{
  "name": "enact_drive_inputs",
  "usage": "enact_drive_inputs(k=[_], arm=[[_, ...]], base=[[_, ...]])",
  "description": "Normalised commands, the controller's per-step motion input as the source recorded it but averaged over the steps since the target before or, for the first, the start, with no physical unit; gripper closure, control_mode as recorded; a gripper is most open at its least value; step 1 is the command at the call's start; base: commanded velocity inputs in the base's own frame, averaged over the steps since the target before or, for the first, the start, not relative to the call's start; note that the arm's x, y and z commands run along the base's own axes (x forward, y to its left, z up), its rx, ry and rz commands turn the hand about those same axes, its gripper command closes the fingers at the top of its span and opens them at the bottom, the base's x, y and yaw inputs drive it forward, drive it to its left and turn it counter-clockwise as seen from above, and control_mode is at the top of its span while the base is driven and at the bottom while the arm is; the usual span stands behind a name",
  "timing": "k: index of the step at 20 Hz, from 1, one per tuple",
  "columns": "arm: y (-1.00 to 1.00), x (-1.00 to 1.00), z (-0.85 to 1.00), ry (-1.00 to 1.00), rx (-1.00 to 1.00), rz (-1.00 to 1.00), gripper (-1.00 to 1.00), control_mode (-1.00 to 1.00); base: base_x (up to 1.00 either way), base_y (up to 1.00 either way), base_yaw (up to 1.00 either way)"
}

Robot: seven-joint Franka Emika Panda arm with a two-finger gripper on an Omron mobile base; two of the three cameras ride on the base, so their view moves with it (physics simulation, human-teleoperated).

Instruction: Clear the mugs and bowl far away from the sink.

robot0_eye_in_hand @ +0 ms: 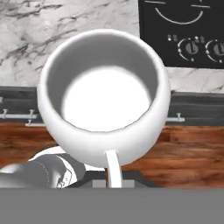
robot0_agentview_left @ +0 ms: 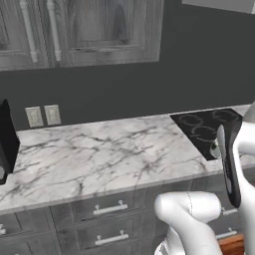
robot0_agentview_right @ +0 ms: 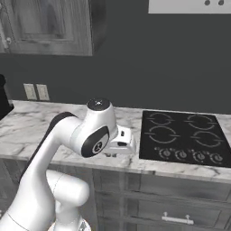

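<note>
A white mug [robot0_eye_in_hand: 104, 98] looms large in the hand view, seen from above with its empty inside showing and its handle [robot0_eye_in_hand: 113, 168] pointing to the bottom. It hangs in the air over the counter's front edge, just left of the stovetop, so my gripper is shut on it; the fingertips show on either side of the handle. In the right base view my hand [robot0_agentview_right: 120, 142] sits low over the counter behind the elbow. The bowl, the other mug and the sink are out of view.
The black stovetop [robot0_agentview_right: 185, 135] lies to the right on the marble counter [robot0_agentview_left: 94, 159]. A dark appliance [robot0_agentview_left: 6, 139] stands at the counter's far left, left of the wall outlets [robot0_agentview_left: 44, 115]. Drawers [robot0_agentview_left: 109, 209] and wood floor [robot0_eye_in_hand: 192, 153] lie below the edge.
</note>
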Motion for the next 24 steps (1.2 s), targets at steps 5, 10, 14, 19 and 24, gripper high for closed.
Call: enact_drive_inputs(k=[5,10,14,19,24], arm=[[0.00,0.00,0.00,0.00,0.00,0.00,1.00,1.00],[0.09,0.15,-0.14,0.00,0.00,0.06,1.00,-1.00],[0.82,0.92,-0.42,0.00,0.00,0.20,1.00,-1.00],[0.63,1.00,-0.49,0.01,0.00,0.20,1.00,-1.00],[0.22,0.95,-0.72,0.03,0.00,0.15,1.00,-1.00]], base=[[0.43,0.00,-0.08],[0.05,0.03,0.00],[0.00,0.00,0.00],[0.00,0.00,0.00],[0.00,0.00,0.00]])
